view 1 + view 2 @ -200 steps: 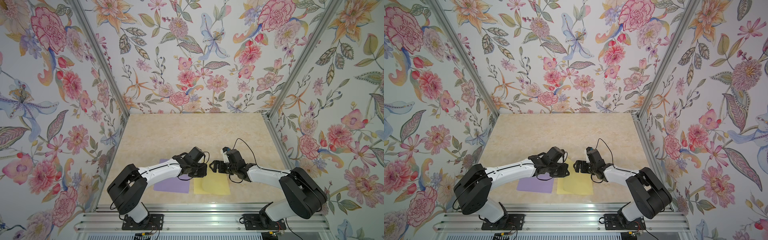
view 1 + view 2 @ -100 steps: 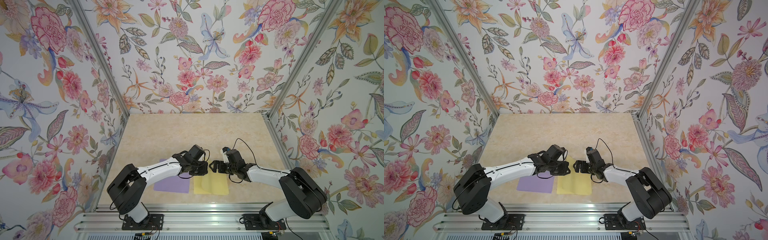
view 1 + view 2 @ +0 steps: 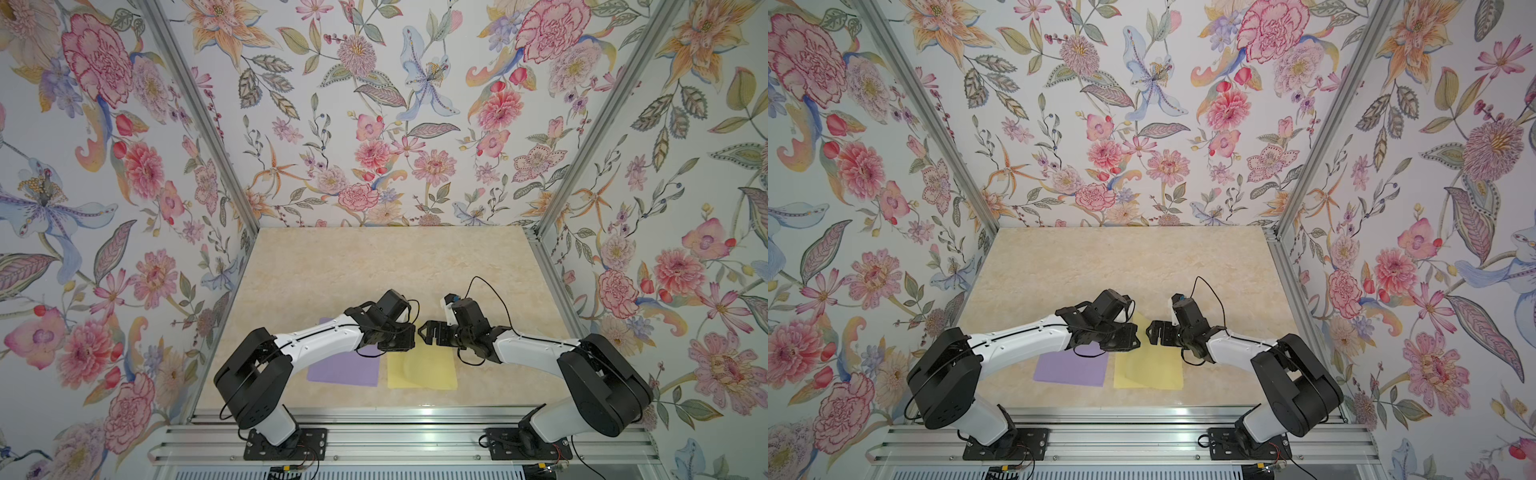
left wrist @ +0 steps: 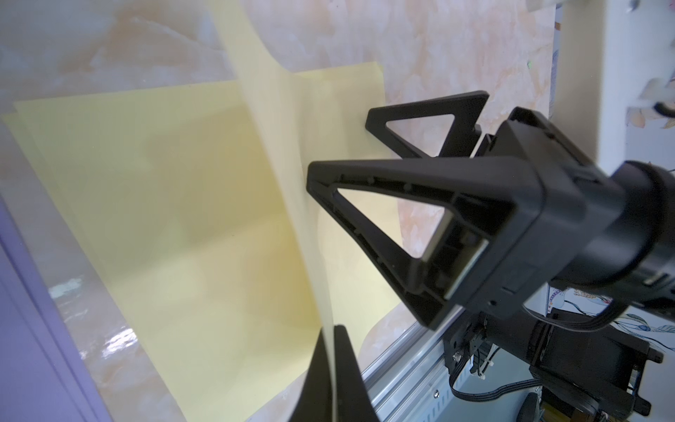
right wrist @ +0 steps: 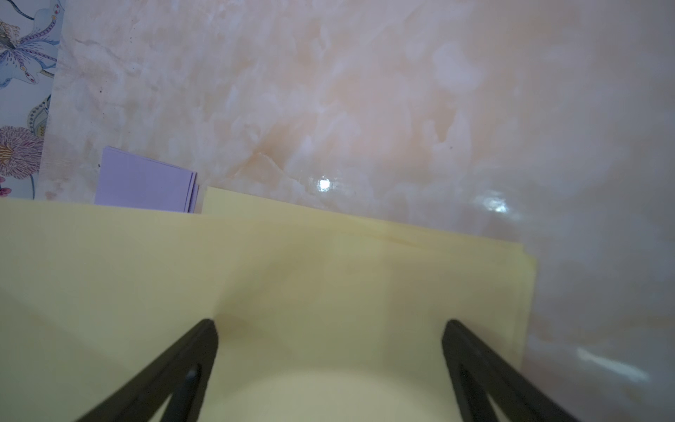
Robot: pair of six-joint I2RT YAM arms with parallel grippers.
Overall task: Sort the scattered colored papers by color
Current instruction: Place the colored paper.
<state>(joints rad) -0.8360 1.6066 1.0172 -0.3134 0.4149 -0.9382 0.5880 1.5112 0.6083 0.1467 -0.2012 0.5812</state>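
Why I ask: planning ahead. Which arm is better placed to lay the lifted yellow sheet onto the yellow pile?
Probably left: left claw is shut on the yellow sheet over the yellow pile; right claw hangs open.

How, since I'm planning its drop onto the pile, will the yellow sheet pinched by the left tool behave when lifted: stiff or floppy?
Likely floppy: pinched by the left tool, the yellow sheet bows in a curve. Thin, so probably light; it may drift off the yellow pile when released. It could slide on the glossy tabletop.
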